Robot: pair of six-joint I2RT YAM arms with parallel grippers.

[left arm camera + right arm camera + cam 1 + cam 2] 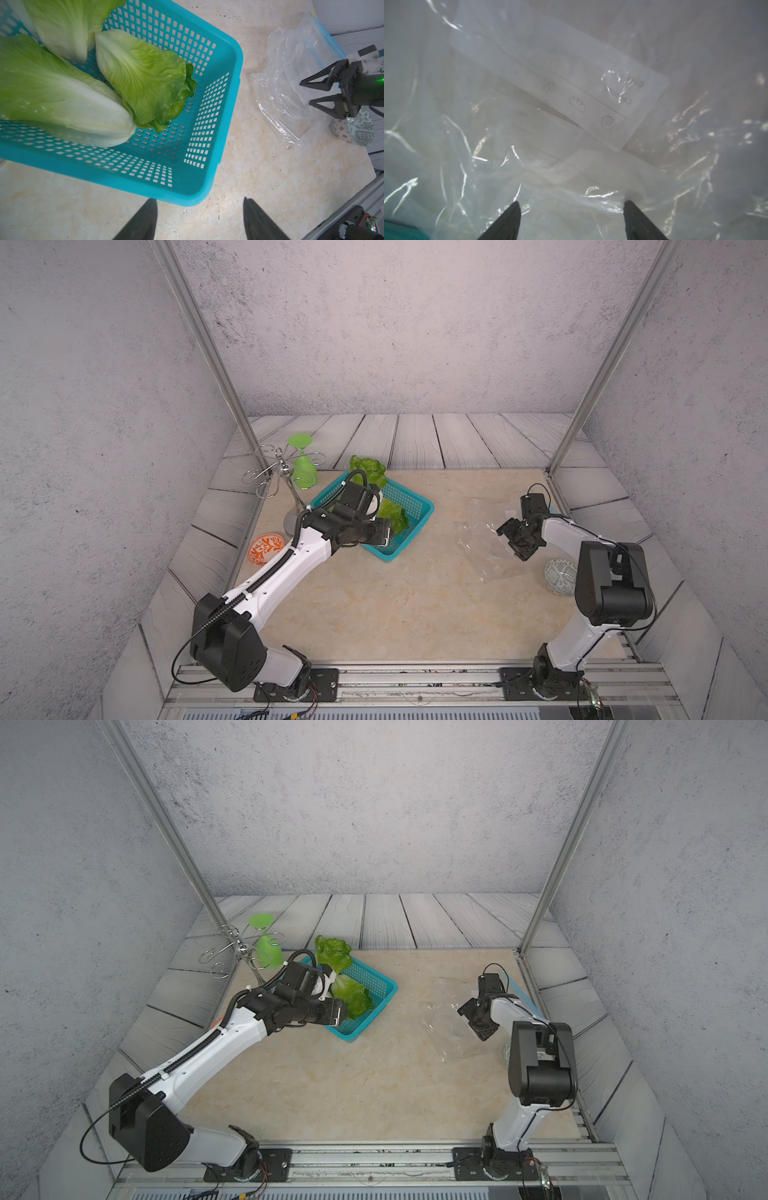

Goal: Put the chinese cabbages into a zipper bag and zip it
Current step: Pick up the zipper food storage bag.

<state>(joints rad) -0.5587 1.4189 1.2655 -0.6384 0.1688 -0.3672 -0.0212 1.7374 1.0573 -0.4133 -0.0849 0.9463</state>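
Observation:
Three chinese cabbages lie in a teal basket (239, 62): one at its far end (66, 27), one along its side (52, 93) and one across the middle (145, 79). Two show in both top views (368, 468) (353, 994). My left gripper (200, 207) (385, 534) is open and empty over the basket's near corner. The clear zipper bag (482, 539) (291, 87) lies crumpled at the right. My right gripper (572, 204) (513, 540) is open against its film (571, 104), jaws wide; I cannot tell if the fingers are inside the bag.
A green goblet (303, 466) hangs on a wire rack (274, 472) at the back left. An orange patterned bowl (266, 548) sits by my left arm. A teal patterned cup (559, 576) lies beside my right arm, close to the bag.

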